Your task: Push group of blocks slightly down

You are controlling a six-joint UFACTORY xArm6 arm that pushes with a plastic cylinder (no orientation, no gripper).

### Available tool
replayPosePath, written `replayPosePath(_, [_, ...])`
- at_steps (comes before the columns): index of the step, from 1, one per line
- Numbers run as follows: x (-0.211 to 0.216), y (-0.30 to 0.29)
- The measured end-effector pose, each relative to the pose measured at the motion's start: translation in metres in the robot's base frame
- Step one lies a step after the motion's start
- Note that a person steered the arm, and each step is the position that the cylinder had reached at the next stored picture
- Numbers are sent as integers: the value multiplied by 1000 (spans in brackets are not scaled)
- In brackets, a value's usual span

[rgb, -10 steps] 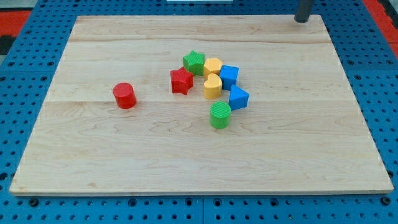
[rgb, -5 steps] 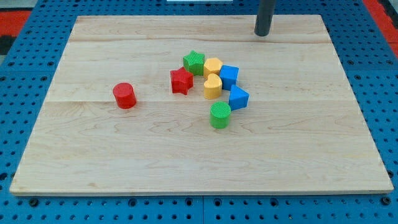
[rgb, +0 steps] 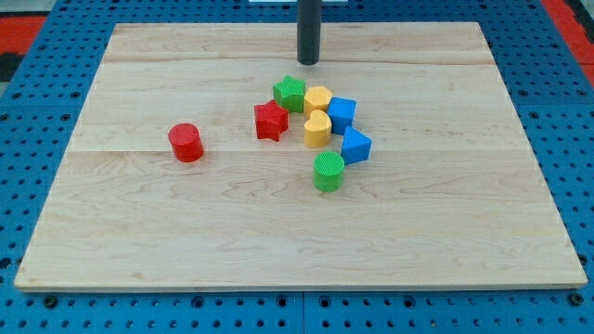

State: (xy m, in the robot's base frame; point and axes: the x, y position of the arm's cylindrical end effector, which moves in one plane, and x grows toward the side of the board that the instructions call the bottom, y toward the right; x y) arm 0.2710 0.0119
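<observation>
A cluster of blocks sits near the board's middle: a green star (rgb: 290, 93), a red star (rgb: 270, 121), a yellow block (rgb: 317, 98), a yellow heart-like block (rgb: 317, 129), a blue cube (rgb: 342, 114), a second blue block (rgb: 355, 146) and a green cylinder (rgb: 328, 172). A red cylinder (rgb: 186, 142) stands alone at the view's left. My tip (rgb: 307, 62) is just above the cluster, a short gap above the green star and the yellow block, touching neither.
The wooden board (rgb: 139, 232) lies on a blue perforated table (rgb: 19, 139). A red area shows in the view's top corners.
My tip has moved left along the board's top, from the top right corner to just above the cluster. No block has moved.
</observation>
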Motion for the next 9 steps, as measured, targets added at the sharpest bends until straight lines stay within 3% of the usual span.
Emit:
replayPosePath(3, [31, -56])
replayPosePath(9, [95, 4])
